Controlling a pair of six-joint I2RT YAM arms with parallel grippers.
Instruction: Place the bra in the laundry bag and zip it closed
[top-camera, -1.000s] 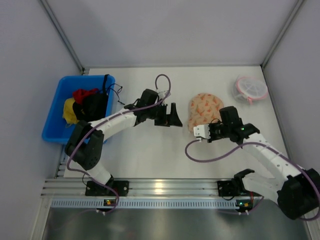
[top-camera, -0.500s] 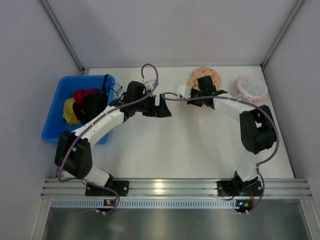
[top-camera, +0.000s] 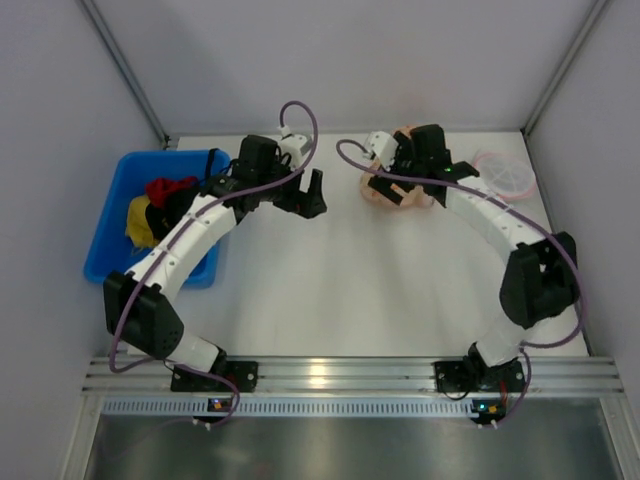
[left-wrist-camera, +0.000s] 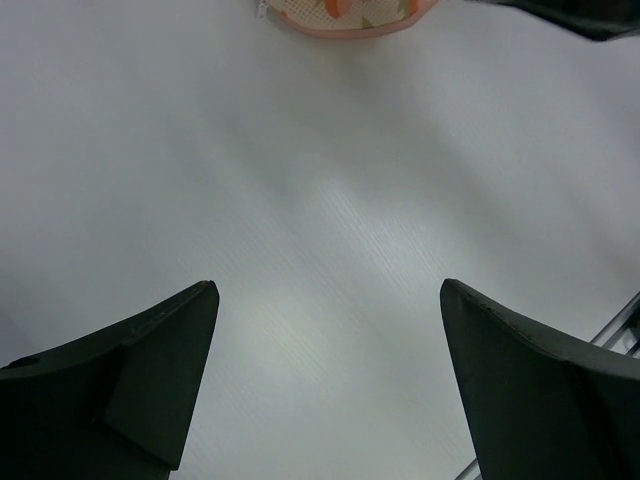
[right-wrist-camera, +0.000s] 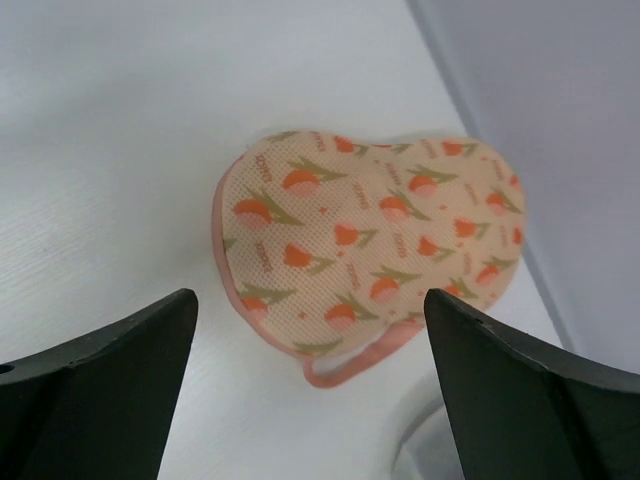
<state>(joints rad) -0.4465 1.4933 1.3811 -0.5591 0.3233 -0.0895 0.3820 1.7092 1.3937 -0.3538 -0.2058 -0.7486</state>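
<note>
Found flat cream-peach, orange-printed heart-shaped fabric laundry bag (right-wrist-camera: 370, 250) just ahead of wide-spread right gripper (right-wrist-camera: 308, 294) jaws, untouched. Left gripper (left-wrist-camera: 327, 284) likewise spread, empty. Probably light, floppy; pinch pink rim.

Laundry bag (right-wrist-camera: 370, 260) now at the table (top-camera: 330, 300)'s far edge, right fingers (right-wrist-camera: 120, 380) newly apart.

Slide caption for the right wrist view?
Open right gripper above the tulip-print laundry bag lying on the white table.

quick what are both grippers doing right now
Left gripper: open, holding nothing.
Right gripper: open, holding nothing, with the laundry bag lying loose just past its fingers.
</note>
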